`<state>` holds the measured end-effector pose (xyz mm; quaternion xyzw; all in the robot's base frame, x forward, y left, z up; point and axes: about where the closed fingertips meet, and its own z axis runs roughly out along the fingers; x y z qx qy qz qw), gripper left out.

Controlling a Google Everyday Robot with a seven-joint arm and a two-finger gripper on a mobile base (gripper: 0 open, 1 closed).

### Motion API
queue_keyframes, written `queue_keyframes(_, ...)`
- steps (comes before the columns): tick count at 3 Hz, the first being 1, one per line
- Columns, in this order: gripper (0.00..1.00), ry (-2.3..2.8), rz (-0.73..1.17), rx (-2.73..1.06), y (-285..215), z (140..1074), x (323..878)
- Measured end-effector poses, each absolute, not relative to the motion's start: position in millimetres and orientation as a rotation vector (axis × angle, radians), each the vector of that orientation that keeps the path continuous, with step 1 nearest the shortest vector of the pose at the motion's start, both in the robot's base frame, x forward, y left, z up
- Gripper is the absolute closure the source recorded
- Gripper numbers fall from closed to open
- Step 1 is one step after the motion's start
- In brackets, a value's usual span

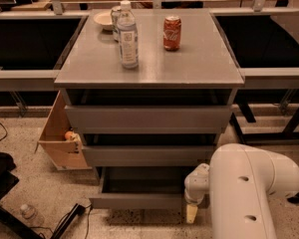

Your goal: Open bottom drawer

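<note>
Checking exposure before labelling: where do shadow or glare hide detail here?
Camera view: warm, dim lighting; the bottom drawer is shadowed inside, beneath the middle drawer; a mild sheen crosses the cabinet top beside the water bottle; the end effector, by the bottom drawer front's right end, is well lit against the floor.

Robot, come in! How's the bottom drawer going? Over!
Gripper low at right end of the bottom drawer front. Drawer partway out, grey tray showing. Wooden box left of cabinet, off the drawer's path.
</note>
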<state>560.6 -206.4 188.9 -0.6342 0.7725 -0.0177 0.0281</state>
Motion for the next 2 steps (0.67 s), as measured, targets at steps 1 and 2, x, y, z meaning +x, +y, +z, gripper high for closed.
queue_keyframes(1,0.16,2.434,0.079,-1.952,-200.5,160.8,535.4)
queue_keyframes(2,0.39,2.498,0.180,-1.929,-202.3,154.5,508.6)
